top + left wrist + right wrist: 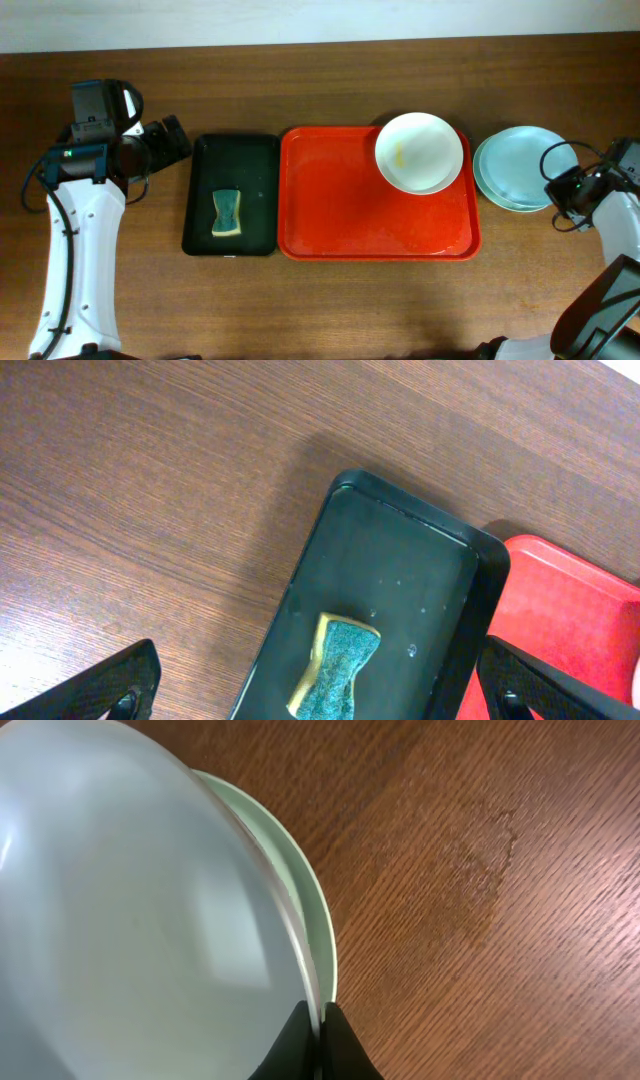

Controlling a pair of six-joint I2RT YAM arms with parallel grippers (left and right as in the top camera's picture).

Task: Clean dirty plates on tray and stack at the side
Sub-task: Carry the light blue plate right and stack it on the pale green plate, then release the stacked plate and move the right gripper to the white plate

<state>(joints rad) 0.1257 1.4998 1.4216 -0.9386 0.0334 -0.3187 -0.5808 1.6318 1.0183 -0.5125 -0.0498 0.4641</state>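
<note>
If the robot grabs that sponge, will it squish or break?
The sponge would probably squish, not break: it looks like soft foam with a pinched waist. Likely light for its size. Maybe slippery, since what look like droplets dot the black tray around it.

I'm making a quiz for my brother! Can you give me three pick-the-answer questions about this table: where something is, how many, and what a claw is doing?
1. Where is the sponge? A on a plate. B in the black tray. C in a gripper.
2. How many plates are on the red tray? A one. B two. C three.
3. What is the right gripper doing? A standing open. B shut on nothing. C shut on the top blue-green plate.
Answers: 1 B, the sponge lies in the black tray. 2 A, only the white plate sits there; the other two are stacked beside it. 3 C, it pinches that plate's rim.
</note>
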